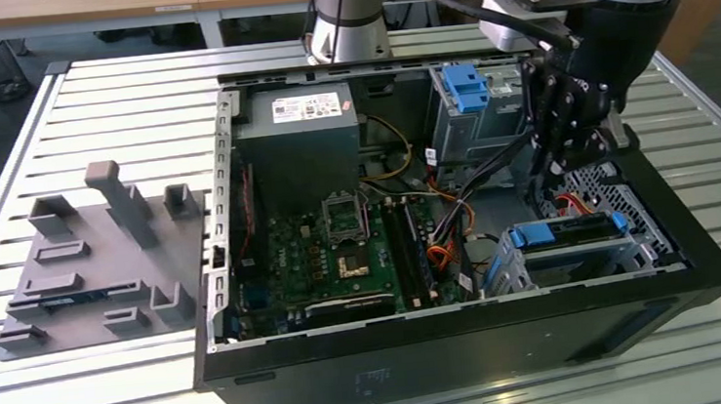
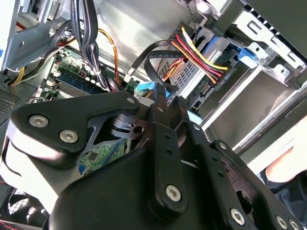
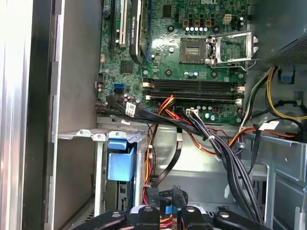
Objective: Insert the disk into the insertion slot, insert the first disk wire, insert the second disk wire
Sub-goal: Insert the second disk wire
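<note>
Hovering fingers (image 1: 565, 176) just above disk (image 1: 570, 233) seated in insertion slot (image 1: 626, 249)

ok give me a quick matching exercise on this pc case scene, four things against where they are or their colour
Things:
1. disk
2. fixture plate
3. motherboard
4. gripper

Descriptions:
a. green, on the case floor
b. grey, on the table outside the case
c. in a blue carrier, inside the insertion slot
d. black, hanging above the slot

Pairs: 1-c, 2-b, 3-a, 4-d
</note>
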Robot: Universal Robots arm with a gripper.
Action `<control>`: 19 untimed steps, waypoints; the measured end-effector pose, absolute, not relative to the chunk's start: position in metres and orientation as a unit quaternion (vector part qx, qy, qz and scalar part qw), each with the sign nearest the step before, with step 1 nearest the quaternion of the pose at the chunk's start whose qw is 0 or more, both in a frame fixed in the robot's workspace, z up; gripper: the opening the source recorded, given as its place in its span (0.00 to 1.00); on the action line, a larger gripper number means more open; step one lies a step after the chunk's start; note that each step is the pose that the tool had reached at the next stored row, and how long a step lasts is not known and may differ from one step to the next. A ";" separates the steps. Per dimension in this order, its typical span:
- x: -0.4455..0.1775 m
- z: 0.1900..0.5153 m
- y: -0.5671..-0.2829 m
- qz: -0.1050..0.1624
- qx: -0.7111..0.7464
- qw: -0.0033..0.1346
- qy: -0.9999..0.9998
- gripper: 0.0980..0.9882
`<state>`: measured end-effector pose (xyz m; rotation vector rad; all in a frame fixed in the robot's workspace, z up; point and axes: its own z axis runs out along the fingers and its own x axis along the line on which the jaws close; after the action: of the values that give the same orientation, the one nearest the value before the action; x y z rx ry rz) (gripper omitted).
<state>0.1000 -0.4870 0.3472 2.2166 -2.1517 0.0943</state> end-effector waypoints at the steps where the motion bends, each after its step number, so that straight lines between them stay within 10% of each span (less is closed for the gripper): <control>1: 0.100 0.347 -0.487 0.031 0.717 0.025 -0.696 0.17; 19: 0.100 0.341 -0.486 0.047 0.716 0.043 -0.695 0.17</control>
<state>0.1001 -0.4865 0.3410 2.1902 -2.1259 0.1450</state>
